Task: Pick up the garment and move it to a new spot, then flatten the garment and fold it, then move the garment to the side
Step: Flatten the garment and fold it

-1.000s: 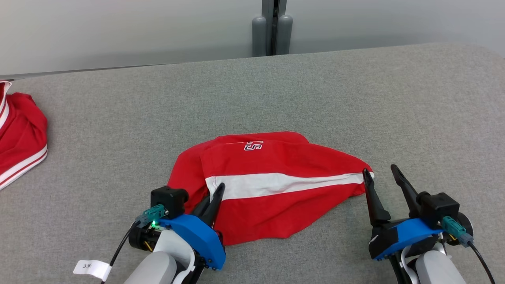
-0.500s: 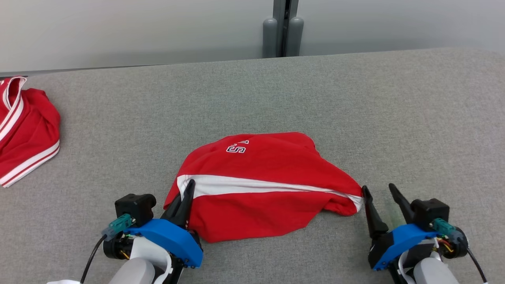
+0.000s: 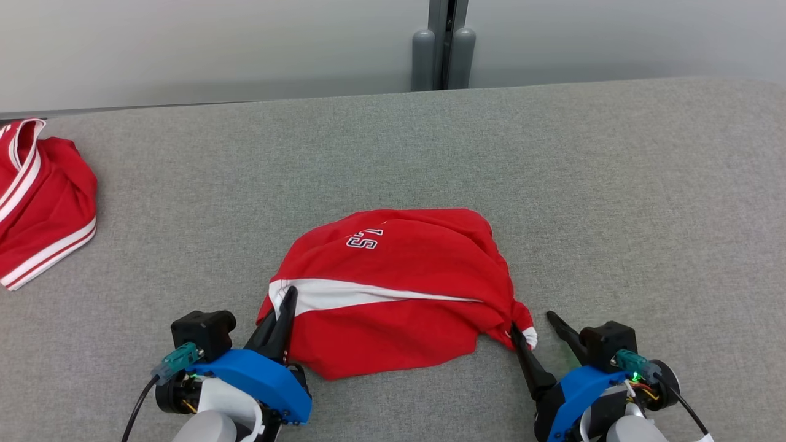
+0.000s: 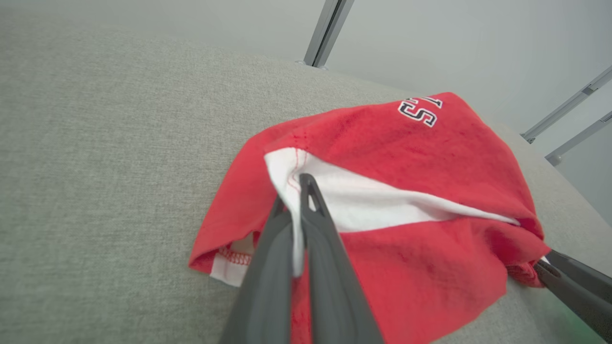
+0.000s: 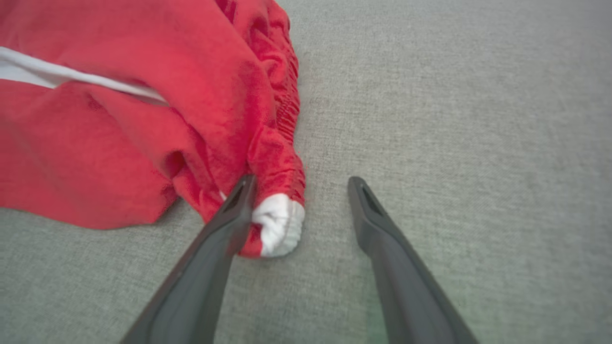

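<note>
Left claw pinching garment, right claw spread

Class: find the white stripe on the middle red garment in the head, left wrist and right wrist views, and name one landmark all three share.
Head view: white stripe runs across the garment's lower middle, left of centre.
Left wrist view: centre of frame, fanning right from the left gripper.
Right wrist view: upper left edge, a thin band.
Shared landmark: the garment's bunched corner, beside the right gripper.
</note>
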Robot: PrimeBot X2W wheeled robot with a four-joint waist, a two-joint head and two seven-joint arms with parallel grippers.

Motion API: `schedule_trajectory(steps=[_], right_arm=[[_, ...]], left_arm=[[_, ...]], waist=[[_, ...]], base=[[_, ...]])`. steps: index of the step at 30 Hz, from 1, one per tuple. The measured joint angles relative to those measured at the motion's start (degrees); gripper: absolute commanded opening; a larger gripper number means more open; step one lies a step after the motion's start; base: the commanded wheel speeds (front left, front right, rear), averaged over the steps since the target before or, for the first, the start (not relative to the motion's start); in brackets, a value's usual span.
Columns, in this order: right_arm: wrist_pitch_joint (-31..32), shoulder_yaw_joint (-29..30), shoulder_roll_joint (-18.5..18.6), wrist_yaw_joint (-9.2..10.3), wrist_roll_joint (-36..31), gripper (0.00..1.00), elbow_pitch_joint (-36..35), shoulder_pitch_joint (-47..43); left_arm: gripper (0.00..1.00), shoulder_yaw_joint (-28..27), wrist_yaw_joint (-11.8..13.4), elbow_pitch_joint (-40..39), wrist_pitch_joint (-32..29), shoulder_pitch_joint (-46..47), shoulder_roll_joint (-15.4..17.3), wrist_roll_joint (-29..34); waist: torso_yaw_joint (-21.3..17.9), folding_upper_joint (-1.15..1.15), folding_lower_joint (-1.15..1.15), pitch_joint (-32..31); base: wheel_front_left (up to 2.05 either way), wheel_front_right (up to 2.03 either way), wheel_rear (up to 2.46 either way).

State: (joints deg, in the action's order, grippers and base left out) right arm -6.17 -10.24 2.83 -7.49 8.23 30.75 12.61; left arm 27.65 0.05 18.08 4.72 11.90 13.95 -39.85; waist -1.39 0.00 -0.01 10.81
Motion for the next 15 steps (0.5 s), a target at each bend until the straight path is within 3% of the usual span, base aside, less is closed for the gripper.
schedule_trajectory(steps=[3, 4, 6, 8, 9, 15], right_arm=[[0.9, -0.93, 0.01, 0.0, 0.36, 1.0, -0.47, -0.18], [1.43, -1.35, 0.01, 0.0, 0.65, 0.82, -0.51, -0.21], [2.27, -2.22, 0.02, 0.0, 1.02, 0.33, -0.58, -0.32], [2.98, -2.74, 0.02, 0.0, 1.35, 0.04, -0.82, -0.47], [3.15, -2.86, 0.0, 0.0, 1.45, 0.0, -0.91, -0.55], [2.29, -1.67, -0.01, 0.0, 1.54, 0.0, -4.13, -0.86]], left_arm=[[0.0, -0.02, 0.14, -0.19, 0.01, -0.05, 0.09, -0.01], [0.0, -0.01, 0.16, -0.24, 0.02, -0.05, 0.1, 0.0], [0.0, 0.02, 0.19, -0.26, 0.01, -0.05, 0.12, -0.01], [0.0, 0.04, 0.2, -0.32, 0.01, -0.05, 0.16, -0.01], [0.0, 0.05, 0.24, -0.32, 0.02, -0.05, 0.23, -0.02], [0.0, 0.01, 0.43, -1.31, 1.02, -0.07, 0.7, 0.01]], waist=[[-0.04, 0.0, 0.0, 0.04], [-0.03, 0.0, 0.0, 0.06], [0.02, 0.0, 0.0, 0.09], [0.07, 0.0, 0.0, 0.13], [0.07, 0.0, 0.0, 0.12], [-0.13, 0.0, 0.0, -0.4]], base=[[0.0, 0.0, 0.0], [0.0, 0.0, 0.0], [0.0, 0.0, 0.0], [0.0, 0.0, 0.0], [0.0, 0.0, 0.0], [0.0, 0.0, 0.0]])
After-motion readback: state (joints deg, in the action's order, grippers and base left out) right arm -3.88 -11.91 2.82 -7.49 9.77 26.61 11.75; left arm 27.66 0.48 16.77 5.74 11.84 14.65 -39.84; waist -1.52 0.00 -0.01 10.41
